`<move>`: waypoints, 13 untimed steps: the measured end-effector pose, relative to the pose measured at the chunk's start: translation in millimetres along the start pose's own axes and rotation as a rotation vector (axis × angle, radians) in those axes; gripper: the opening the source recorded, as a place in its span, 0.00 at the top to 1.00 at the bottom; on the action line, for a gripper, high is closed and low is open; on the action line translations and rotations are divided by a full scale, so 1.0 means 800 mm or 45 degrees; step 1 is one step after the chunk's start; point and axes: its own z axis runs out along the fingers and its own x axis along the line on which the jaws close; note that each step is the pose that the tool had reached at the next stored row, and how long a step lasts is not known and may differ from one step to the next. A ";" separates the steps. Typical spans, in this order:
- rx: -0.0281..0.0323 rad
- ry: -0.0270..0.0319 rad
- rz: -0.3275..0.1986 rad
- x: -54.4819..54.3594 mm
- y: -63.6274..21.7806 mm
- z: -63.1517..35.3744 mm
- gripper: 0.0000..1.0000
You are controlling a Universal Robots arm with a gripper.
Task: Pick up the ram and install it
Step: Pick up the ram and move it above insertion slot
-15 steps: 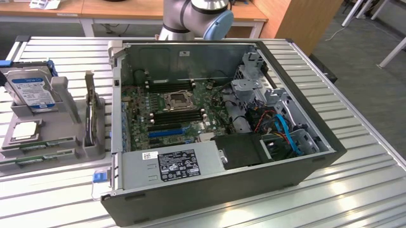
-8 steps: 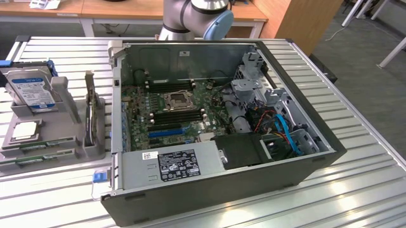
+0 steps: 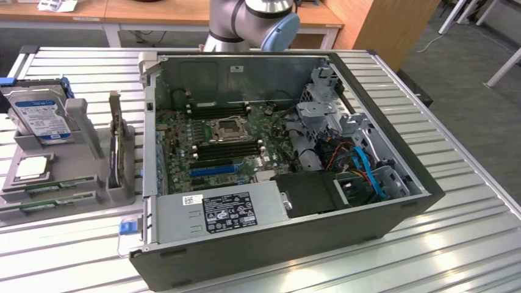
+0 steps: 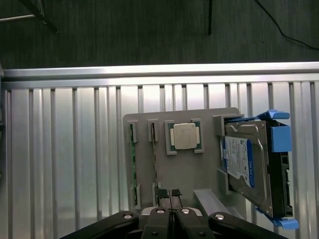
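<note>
Ram (image 4: pixel 133 164) sits on edge in the outer slot of the grey holder (image 4: pixel 199 169), on the table (image 4: pixel 75 149) at the exterior view's left of the open case (image 3: pixel 244 256). The pincer (image 4: pixel 168 199), tips pressed together and holding nothing, hangs over the holder's rim near one end of the slots. From there the ram lies ahead and off to one side, its long axis running away from the tips, roughly parallel with the fingers. A second stick (image 3: pixel 57 184) lies in the neighbouring slot, between the ram and the processor (image 4: pixel 184 135), and looks closer to the tips' line. Past the processor the hard drive (image 4: pixel 249 164) stands in a blue bracket. An upright card (image 3: pixel 118 146) stands between the slots and the case, on the way to the motherboard (image 3: pixel 175 134).
</note>
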 end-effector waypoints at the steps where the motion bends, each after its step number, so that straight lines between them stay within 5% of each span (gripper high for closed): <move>1: 0.0001 0.0000 0.000 0.000 0.000 0.000 0.90; 13: 0.0000 0.0000 0.000 0.000 0.000 0.005 0.90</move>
